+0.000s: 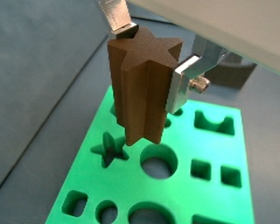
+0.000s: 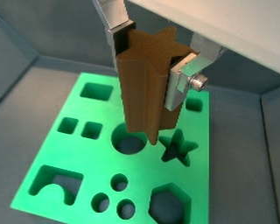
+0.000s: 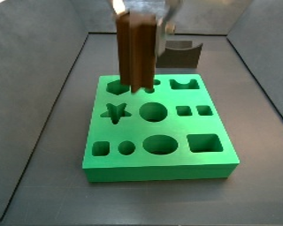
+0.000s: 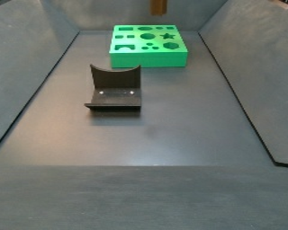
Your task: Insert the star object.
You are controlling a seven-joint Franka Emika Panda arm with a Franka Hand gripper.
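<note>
The star object point(image 1: 140, 92) is a reddish-brown ridged peg, held upright between my gripper's point(image 1: 154, 54) silver fingers point(image 1: 182, 77). In both wrist views its lower end hangs over the green board point(image 1: 95, 179), between the star-shaped hole point(image 1: 108, 150) and a round hole point(image 1: 160, 159). It also shows in a wrist view point(image 2: 143, 87), with the star hole point(image 2: 175, 149) beside its lower end. In a side view the peg point(image 3: 137, 48) stands above the board's far left part, behind the star hole point(image 3: 116, 112). I cannot tell whether the peg touches the board.
The green board point(image 4: 148, 45) has several shaped holes and lies at the far end of a dark grey walled tray. The dark fixture point(image 4: 114, 90) stands on the floor apart from the board; it also shows behind the board point(image 3: 179, 55).
</note>
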